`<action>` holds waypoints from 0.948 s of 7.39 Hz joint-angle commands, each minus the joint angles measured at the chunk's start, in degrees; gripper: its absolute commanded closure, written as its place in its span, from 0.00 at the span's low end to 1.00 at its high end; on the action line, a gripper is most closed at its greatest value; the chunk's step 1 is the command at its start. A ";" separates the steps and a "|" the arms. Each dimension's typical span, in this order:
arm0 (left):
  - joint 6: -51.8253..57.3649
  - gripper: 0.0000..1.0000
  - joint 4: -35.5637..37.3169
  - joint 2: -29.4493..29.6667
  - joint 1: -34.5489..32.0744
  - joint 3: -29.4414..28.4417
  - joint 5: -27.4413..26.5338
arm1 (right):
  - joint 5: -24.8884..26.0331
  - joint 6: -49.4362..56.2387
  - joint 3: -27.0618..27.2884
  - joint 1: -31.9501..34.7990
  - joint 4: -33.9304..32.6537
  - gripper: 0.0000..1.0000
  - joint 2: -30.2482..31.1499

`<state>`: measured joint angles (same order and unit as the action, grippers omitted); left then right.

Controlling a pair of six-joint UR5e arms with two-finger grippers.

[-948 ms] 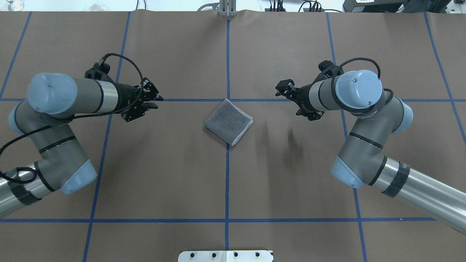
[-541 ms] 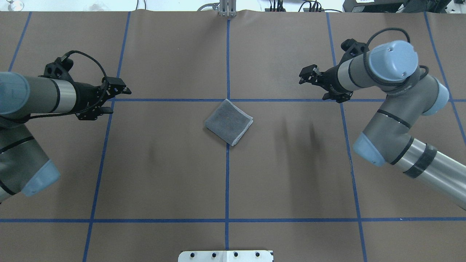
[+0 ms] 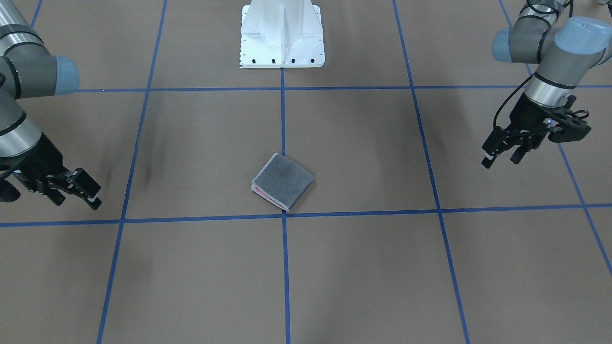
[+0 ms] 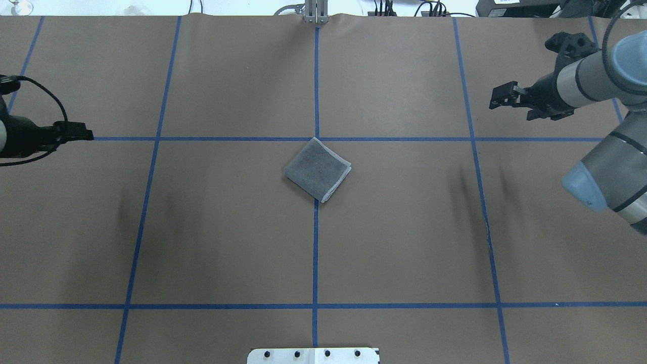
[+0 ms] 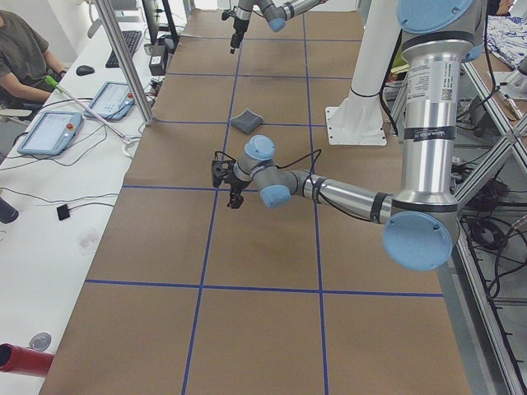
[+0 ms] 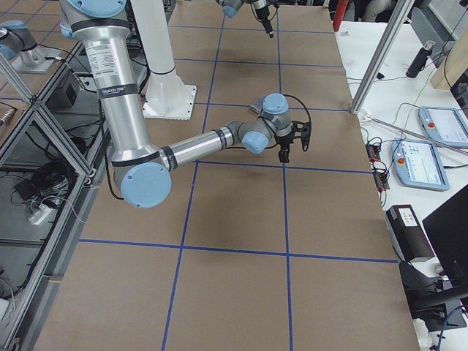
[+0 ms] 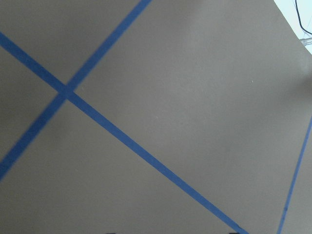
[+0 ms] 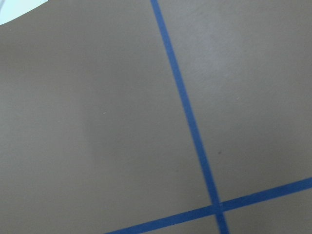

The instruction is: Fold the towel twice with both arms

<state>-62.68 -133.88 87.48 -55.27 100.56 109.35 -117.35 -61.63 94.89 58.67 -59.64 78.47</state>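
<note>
The towel lies folded into a small square at the table's middle, dark grey face up, light edging at its near-right side. In the front-facing view the towel shows a pink strip between its layers. My left gripper hovers far left of it, open and empty; it also shows in the front-facing view. My right gripper hovers far right of the towel, open and empty, and shows in the front-facing view too. Both wrist views show brown table cover, blue tape and a bit of white.
Blue tape lines divide the brown table cover into squares. The white pedestal base stands at the robot's side of the table. An operator, tablets and cables are on the white bench beyond the table's far edge.
Both arms have swung outward, away from the towel: the left gripper toward the left edge, the right gripper toward the right and farther back. The towel has not moved.
</note>
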 commanded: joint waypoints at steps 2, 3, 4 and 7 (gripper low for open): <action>33.52 0.00 12.88 -3.02 -11.91 -0.10 9.15 | -4.11 30.86 -0.66 10.47 -8.26 0.00 5.54; 39.41 0.00 21.12 -2.41 -17.71 -0.01 16.26 | -7.16 37.31 -0.67 14.07 -14.48 0.00 5.47; 45.91 0.00 28.08 -1.62 -22.99 0.07 22.07 | -10.15 44.07 -0.67 17.50 -19.59 0.00 5.47; 55.11 0.00 39.19 -2.93 -28.05 0.07 30.72 | -13.34 60.62 -0.05 23.41 -33.66 0.00 5.56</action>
<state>-10.34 -99.61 85.11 -81.40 100.56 136.42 -129.75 -8.04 94.60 79.82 -87.60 84.11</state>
